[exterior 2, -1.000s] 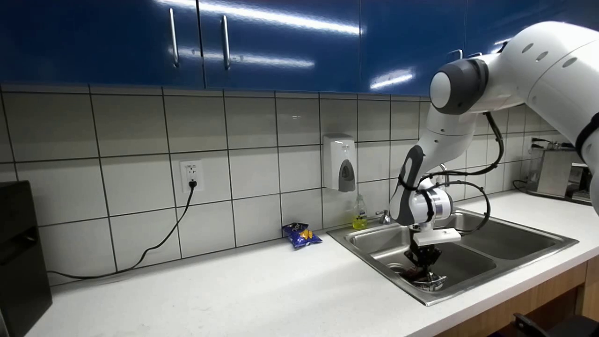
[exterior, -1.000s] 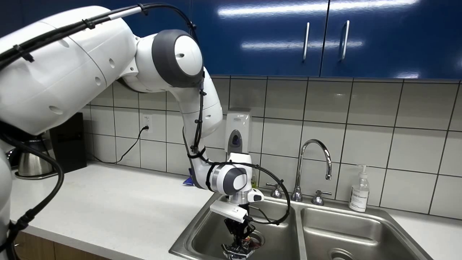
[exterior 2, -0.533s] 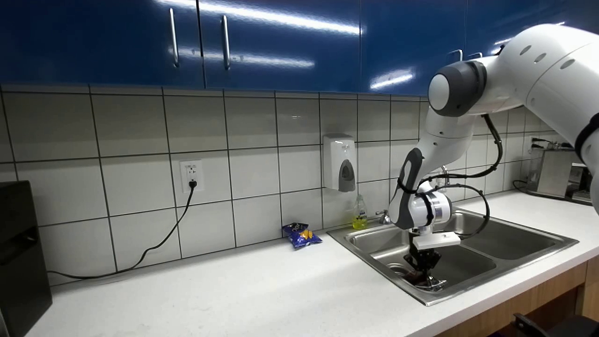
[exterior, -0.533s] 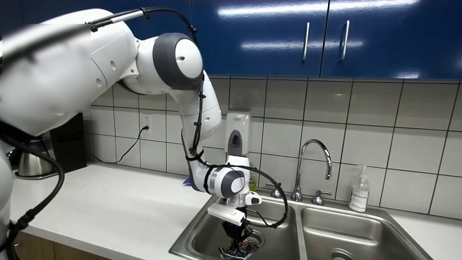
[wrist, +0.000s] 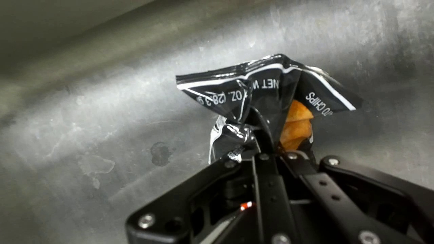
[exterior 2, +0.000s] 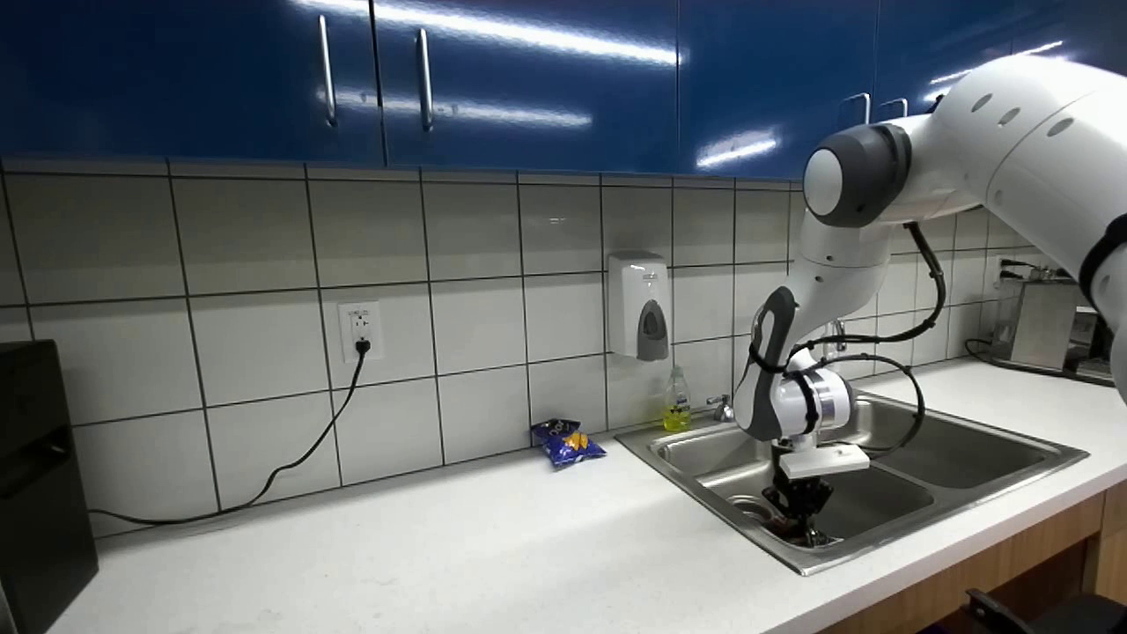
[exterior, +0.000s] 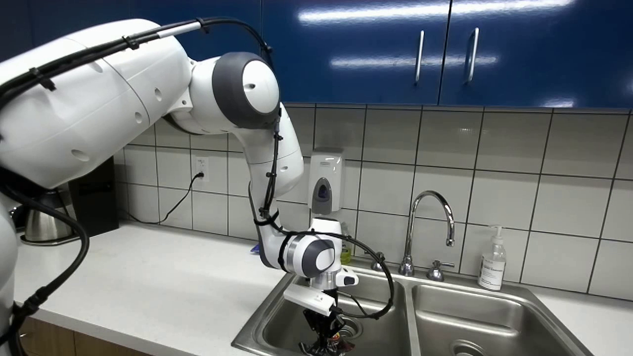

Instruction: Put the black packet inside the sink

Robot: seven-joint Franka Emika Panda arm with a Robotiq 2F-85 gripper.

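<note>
Chip packet (wrist: 266, 95) goes lower in the sink (exterior 2: 704, 493)

In both exterior views, the robot arm (exterior 2: 836, 282) has come down a little in the last second. The tool (wrist: 275, 149) now sits deeper in the bowl (exterior 2: 872, 504) nearer the blue snack bag (exterior 2: 569, 445), and the packet with it. The tool is squeezed tight on the packet (in the wrist view, the word "CHIPS" shows upside down on its black wrap). So the packet is inside the sink, near the drain (exterior: 352, 327). I cannot tell if it touches the bottom.

That little drop seems good for the job: a short fall, or none, when the tool lets go. Letting go looks like the next step, then lifting up. The packet looks light and crinkly, so it might stick to the tool and rise again. The blue snack bag on the counter (exterior 2: 440, 563) can stay put.
</note>
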